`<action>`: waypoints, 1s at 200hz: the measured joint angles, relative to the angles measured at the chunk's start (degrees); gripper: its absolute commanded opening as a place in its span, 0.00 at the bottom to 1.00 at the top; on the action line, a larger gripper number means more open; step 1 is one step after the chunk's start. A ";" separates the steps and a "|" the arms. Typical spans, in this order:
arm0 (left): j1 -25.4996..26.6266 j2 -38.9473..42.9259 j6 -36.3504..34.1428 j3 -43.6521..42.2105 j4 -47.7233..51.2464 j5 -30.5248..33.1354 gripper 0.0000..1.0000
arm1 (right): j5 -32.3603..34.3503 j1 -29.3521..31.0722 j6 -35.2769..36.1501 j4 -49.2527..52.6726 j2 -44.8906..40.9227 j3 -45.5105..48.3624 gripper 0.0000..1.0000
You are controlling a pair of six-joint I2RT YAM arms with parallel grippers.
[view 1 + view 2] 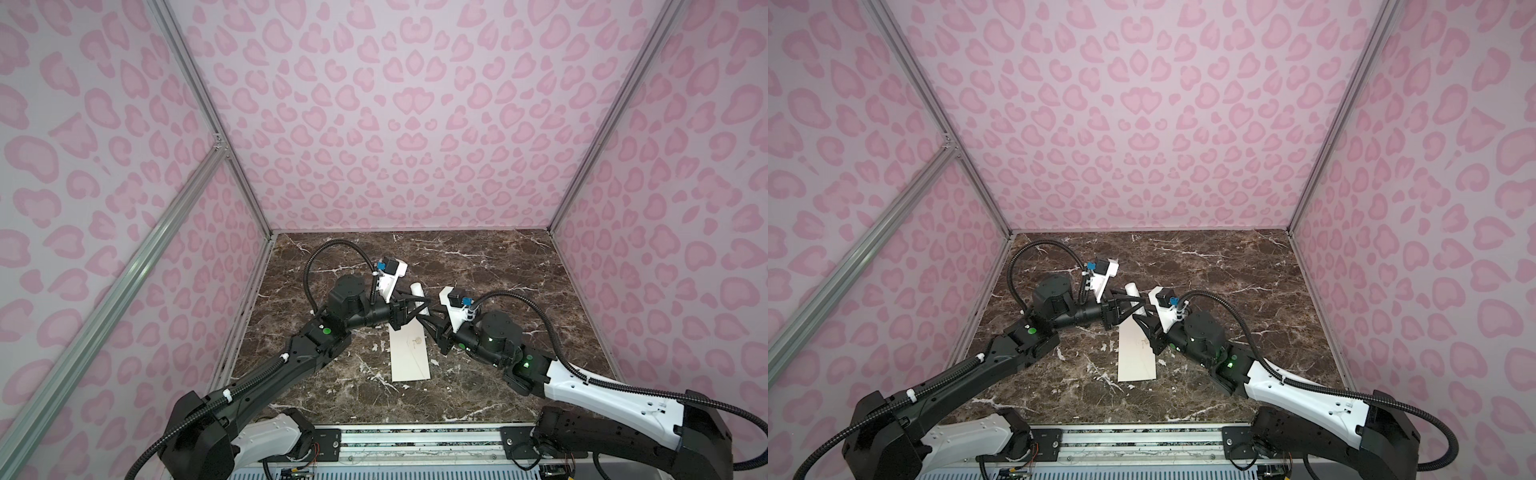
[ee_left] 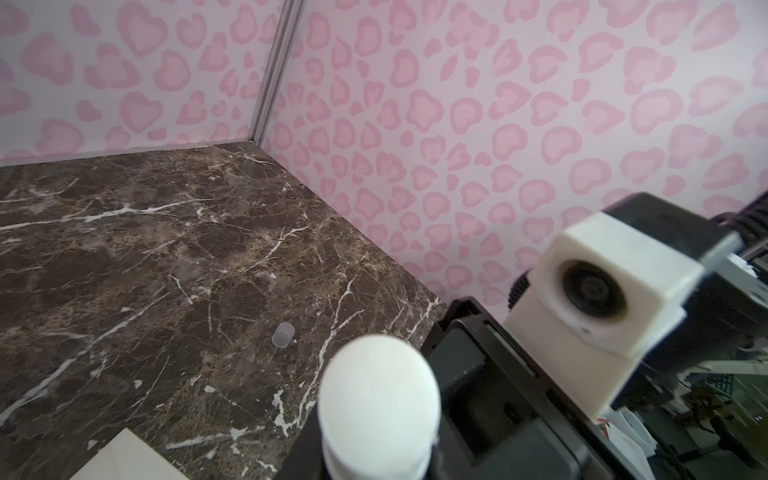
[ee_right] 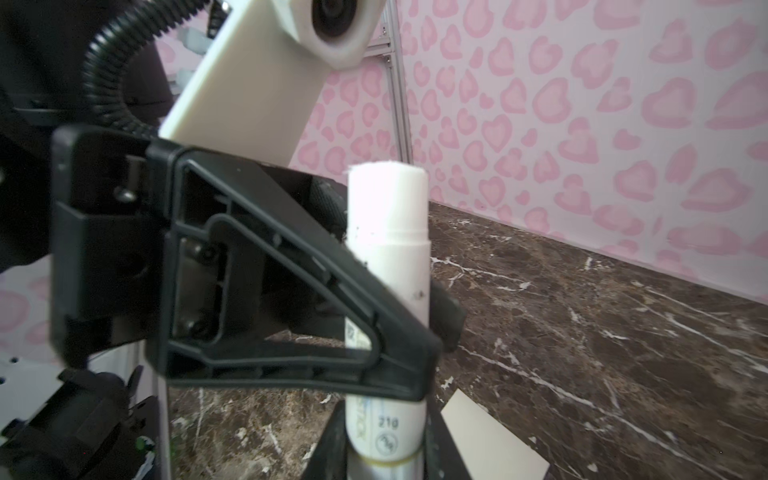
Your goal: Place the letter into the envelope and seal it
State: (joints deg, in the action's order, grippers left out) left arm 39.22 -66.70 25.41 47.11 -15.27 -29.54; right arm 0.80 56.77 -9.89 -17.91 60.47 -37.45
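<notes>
A cream envelope (image 1: pixel 409 353) (image 1: pixel 1138 353) lies flat mid-table, its gold emblem facing up and its far end hidden under the grippers. Its corner also shows in the wrist views (image 2: pixel 124 457) (image 3: pixel 494 444). The letter is not in view. Above the envelope's far end a white glue stick (image 1: pixel 417 293) (image 1: pixel 1133 293) (image 2: pixel 380 390) (image 3: pixel 388 232) is held uncapped, its white tip bare. My left gripper (image 1: pixel 411 307) (image 1: pixel 1127 305) is shut on the stick's middle. My right gripper (image 1: pixel 427 316) (image 1: pixel 1140 319) (image 3: pixel 386 449) is shut on its printed lower end.
A small translucent cap (image 2: pixel 284 334) lies on the dark marble table (image 1: pixel 478 374) beyond the stick. Pink patterned walls close in the left, back and right sides. A metal rail (image 1: pixel 415 440) runs along the front edge between the arm bases.
</notes>
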 measured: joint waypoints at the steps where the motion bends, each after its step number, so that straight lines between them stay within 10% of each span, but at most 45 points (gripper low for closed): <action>1: 0.04 0.02 0.07 0.00 0.02 0.13 0.03 | 0.35 0.15 0.07 0.09 0.09 -0.09 0.11; 109: 3.63 1.70 4.04 -1.36 0.26 16.79 0.03 | 43.54 15.96 7.10 1.11 15.47 -10.47 0.13; 156: 3.96 2.43 3.78 -1.86 0.61 19.47 0.04 | 44.04 16.98 8.11 0.94 14.69 -9.99 0.39; 200: 2.58 3.41 2.73 -1.20 5.81 23.37 0.04 | 34.27 14.56 6.91 0.57 5.77 -3.65 0.44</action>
State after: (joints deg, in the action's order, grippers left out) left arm 41.80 -63.29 28.14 45.91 -9.45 -6.17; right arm 35.07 71.33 -2.98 -17.34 66.24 -41.10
